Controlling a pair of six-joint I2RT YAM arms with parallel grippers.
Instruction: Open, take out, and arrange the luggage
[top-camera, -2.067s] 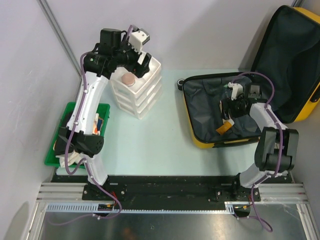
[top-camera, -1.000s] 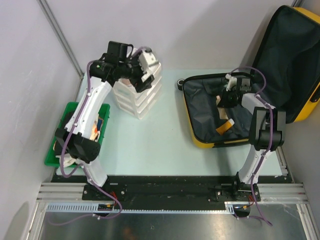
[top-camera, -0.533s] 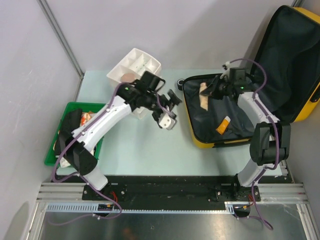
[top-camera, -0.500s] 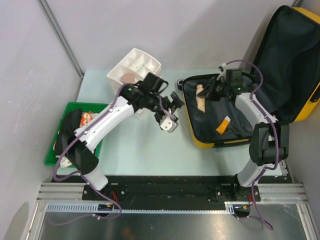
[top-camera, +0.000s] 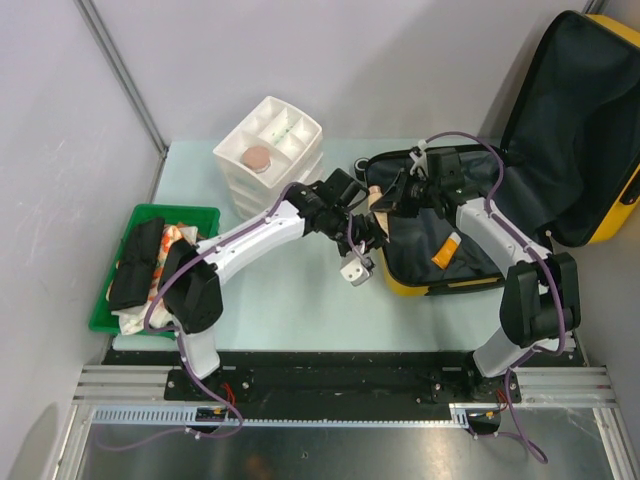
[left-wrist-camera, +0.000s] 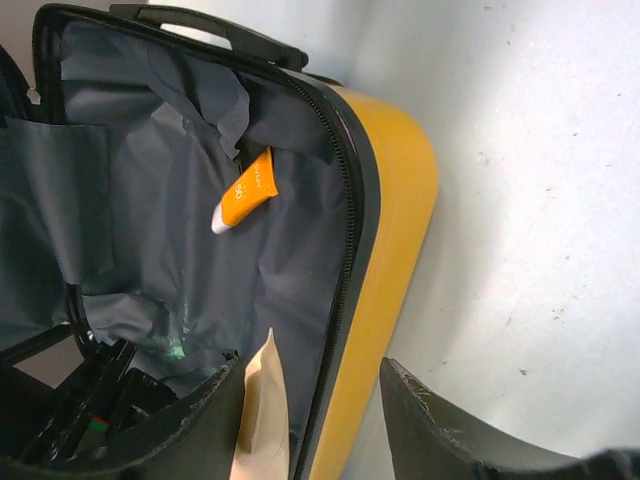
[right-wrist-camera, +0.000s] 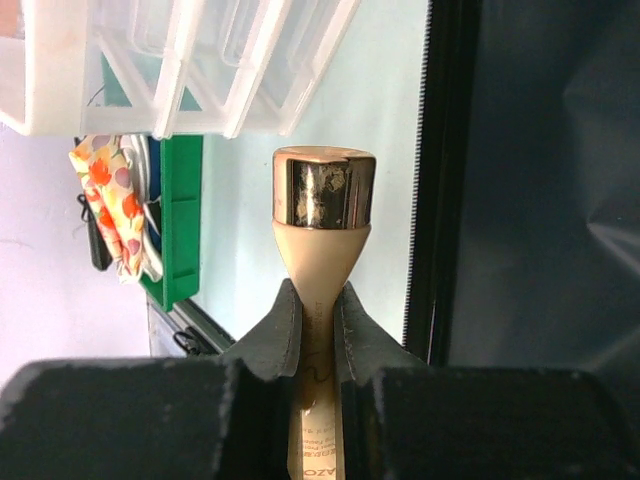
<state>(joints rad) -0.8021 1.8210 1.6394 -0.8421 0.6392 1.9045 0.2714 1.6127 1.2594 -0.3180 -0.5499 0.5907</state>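
- Suitcase (top-camera: 575, 120): lies open at the right of the overhead view. Its lid is propped back toward the upper right, which probably keeps the black-lined base free for reaching in.
- Drawer unit (top-camera: 290, 130): stands at upper centre-left, its top tray open to the camera. It is a likely place for sorted items.
- Green tray (top-camera: 178, 210): sits at the left edge and holds cloth and dark items, well apart from the suitcase.
- Left gripper (left-wrist-camera: 318, 440): reaches to the suitcase's left rim with jaws apart and nothing clamped, apparently to receive a handover.
- Right gripper (right-wrist-camera: 315, 320): jaws narrow, pinching a beige tube (right-wrist-camera: 318, 285) by its body. The gold cap points outward over the rim, leaving a free end to take.
- Orange tube (left-wrist-camera: 246, 192): lies loose on the lining at the base's middle, not yet taken out.
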